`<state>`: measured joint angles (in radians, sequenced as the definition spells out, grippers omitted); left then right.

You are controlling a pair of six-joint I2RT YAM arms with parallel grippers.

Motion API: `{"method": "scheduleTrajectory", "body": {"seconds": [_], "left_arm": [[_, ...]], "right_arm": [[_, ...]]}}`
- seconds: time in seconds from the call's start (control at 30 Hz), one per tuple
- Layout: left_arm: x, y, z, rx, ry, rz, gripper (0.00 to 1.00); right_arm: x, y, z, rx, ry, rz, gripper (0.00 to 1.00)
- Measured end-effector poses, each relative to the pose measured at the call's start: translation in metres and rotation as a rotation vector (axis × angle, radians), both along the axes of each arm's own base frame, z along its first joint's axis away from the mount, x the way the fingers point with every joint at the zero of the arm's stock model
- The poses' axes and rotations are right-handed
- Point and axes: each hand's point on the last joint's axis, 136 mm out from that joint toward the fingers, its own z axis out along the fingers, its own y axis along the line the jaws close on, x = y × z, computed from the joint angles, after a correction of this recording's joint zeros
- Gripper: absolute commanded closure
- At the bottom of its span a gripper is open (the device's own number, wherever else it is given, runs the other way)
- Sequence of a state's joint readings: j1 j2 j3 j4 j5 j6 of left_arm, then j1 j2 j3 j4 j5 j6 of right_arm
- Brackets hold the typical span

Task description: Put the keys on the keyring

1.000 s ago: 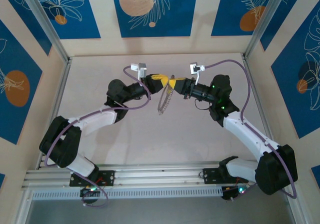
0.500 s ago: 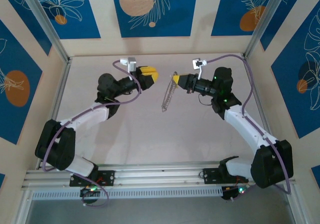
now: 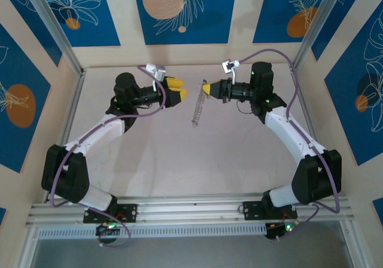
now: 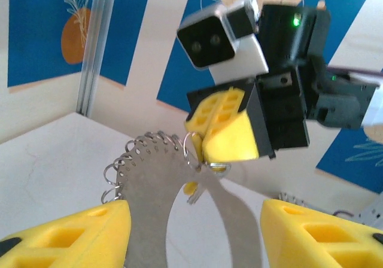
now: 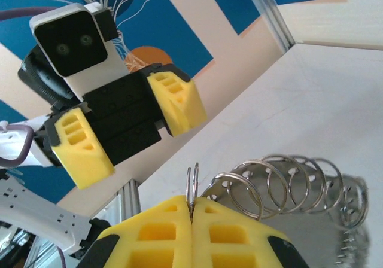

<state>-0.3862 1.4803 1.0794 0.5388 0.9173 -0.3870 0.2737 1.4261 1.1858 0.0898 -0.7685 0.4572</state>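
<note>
Top view first: the left pincer [image 3: 175, 90] hangs above the tabletop [image 3: 179, 160] with its yellow fingers parted and nothing between them. Facing it across a small gap is the right pincer [image 3: 205, 88], shut, with the keyring [image 3: 198, 107] dangling edge-on from its tip like a short chain. The lower end hangs toward the tabletop. The keyring sits between the two pincers, touching the right one and apart from the left.

Over to the left wrist: the left pincer [image 4: 194, 211] is wide open, one yellow finger in each bottom corner. Beyond the gap, the keyring [image 4: 143, 169] shows as a grey arc fringed with wire loops [image 4: 157, 141]. The right pincer [image 4: 201, 145] clamps it at the top of the arc. Just under those tips sits a tiny pale-yellow key [image 4: 190, 188], right against the arc's inner edge. Whether it's threaded on, I can't tell.

Now the right wrist: the right pincer [image 5: 191, 203] is pressed tight together, nipping a loop at the near end of the keyring [image 5: 281, 184], which stretches away to the right. The left pincer [image 5: 128, 127] sits opposite, fingers spread, well clear of the keyring.
</note>
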Motion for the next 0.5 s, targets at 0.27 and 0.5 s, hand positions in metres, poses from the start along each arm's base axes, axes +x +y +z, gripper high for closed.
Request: {"method": "scheduleTrajectory", "body": {"seconds": [0.27, 0.5], "left_arm": [[-0.006, -0.003, 0.002, 0.076, -0.002, -0.062, 0.41], [0.003, -0.009, 0.007, 0.089, 0.007, -0.104, 0.41]], "right_arm": [[-0.005, 0.01, -0.007, -0.042, -0.001, 0.104, 1.0], [-0.013, 0.014, -0.012, -0.049, 0.009, 0.155, 1.0]]}}
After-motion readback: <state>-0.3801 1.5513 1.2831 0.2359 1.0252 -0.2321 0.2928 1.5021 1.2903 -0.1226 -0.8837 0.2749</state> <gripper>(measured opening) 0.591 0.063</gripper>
